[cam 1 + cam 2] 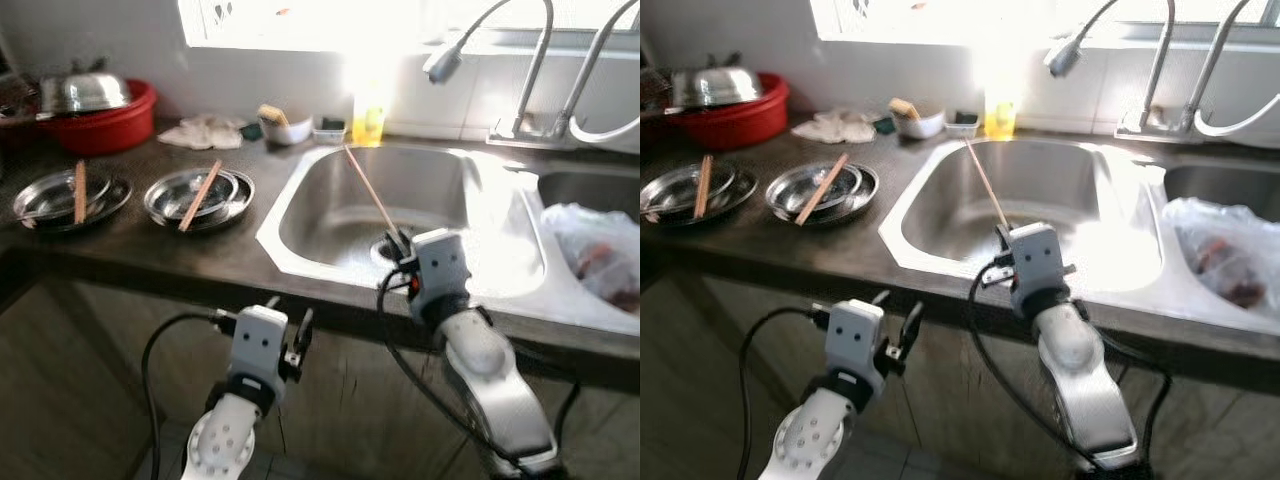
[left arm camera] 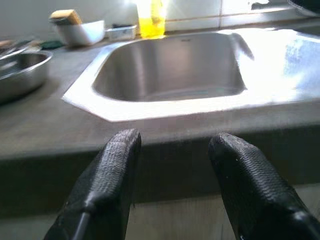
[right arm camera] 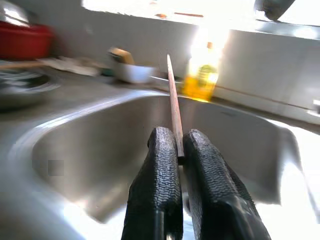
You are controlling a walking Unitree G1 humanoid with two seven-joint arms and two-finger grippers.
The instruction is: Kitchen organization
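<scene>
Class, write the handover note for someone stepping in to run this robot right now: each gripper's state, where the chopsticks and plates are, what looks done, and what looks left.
Right gripper: shut on a chopstick, held over the steel sink near its front edge, the stick pointing up and back.
Left gripper: open, holding nothing, low in front of the counter edge.
Left of the sink, two steel plates: the far-left plate and the near plate each have a pair of chopsticks lying across them.
Done, it seems: one chopstick lifted from the sink area.
Left, probably: set the held stick down with the others; where it belongs is your call.
</scene>
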